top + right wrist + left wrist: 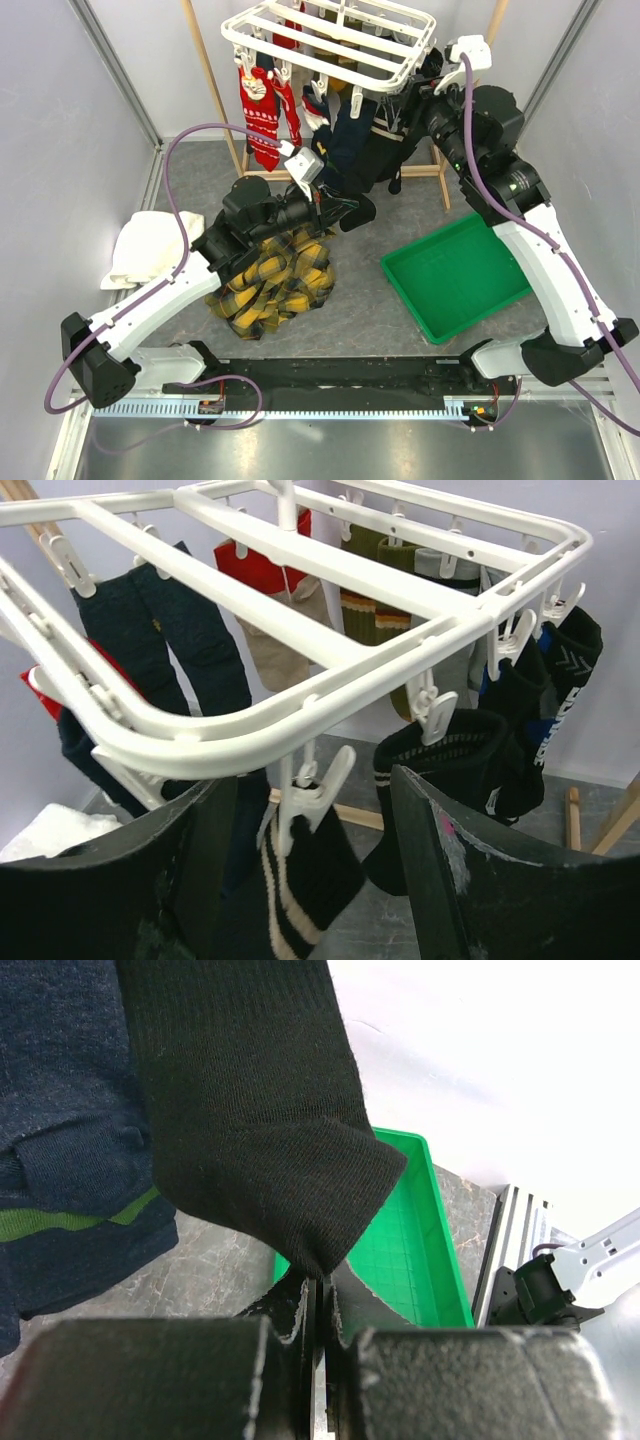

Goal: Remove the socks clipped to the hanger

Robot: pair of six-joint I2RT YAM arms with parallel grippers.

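The white slatted hanger hangs at the top centre with several socks clipped under it: red patterned ones on the left, dark ones in the middle. My left gripper is shut on the lower tip of a hanging black sock, pinched between the jaws. A navy sock with a green stripe hangs beside it. My right gripper is open under the hanger's corner. Its fingers straddle a white peg clip that holds a black sock with cream stripes.
A green tray lies on the floor at the right. A yellow-black plaid cloth lies under the left arm, and a white towel at the left. A wooden pole frame stands behind the hanger.
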